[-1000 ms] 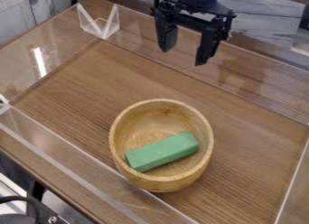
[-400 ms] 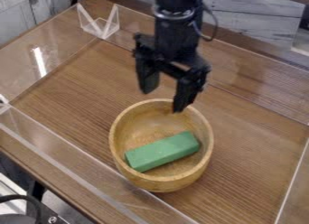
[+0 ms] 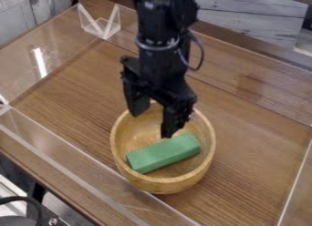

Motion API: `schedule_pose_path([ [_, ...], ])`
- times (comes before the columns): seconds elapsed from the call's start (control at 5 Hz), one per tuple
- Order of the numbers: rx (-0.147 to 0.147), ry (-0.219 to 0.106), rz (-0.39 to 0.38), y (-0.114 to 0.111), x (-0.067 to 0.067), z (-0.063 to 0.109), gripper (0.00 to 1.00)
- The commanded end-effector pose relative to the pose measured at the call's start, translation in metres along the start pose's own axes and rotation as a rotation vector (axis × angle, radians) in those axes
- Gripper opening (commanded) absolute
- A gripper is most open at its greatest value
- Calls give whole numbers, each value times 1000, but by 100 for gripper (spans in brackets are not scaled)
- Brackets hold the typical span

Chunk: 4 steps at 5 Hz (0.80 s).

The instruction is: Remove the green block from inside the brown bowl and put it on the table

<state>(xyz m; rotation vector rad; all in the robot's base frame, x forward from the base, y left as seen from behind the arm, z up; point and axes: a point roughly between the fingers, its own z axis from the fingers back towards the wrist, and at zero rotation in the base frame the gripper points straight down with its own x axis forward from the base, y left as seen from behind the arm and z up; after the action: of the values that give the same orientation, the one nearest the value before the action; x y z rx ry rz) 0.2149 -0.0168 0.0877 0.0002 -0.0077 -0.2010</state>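
The green block point(image 3: 163, 155) lies flat inside the brown bowl point(image 3: 134, 170), slanted from lower left to upper right. My black gripper point(image 3: 155, 118) hangs pointing down over the bowl's far half, just above the block's upper end. Its two fingers point(image 3: 174, 120) stand wide apart with nothing between them. No contact with the block shows. The bowl rests on the wood-grain table point(image 3: 73, 93) near the front.
Clear acrylic walls point(image 3: 55, 152) edge the table on all sides. A small clear acrylic stand point(image 3: 100, 22) sits at the back left corner. Bare tabletop lies left and right of the bowl.
The gripper has come from the back of the table toward the bowl and dropped lower, still open. It has also rolled slightly. Block and bowl have not moved.
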Motion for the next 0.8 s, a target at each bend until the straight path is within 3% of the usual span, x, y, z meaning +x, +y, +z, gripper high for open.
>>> schedule_pose_path([
  [0.0, 4, -69, -32, -3, 2, -7, 100],
  [0.6, -11, -90, -69, -11, 0, -29, 100],
])
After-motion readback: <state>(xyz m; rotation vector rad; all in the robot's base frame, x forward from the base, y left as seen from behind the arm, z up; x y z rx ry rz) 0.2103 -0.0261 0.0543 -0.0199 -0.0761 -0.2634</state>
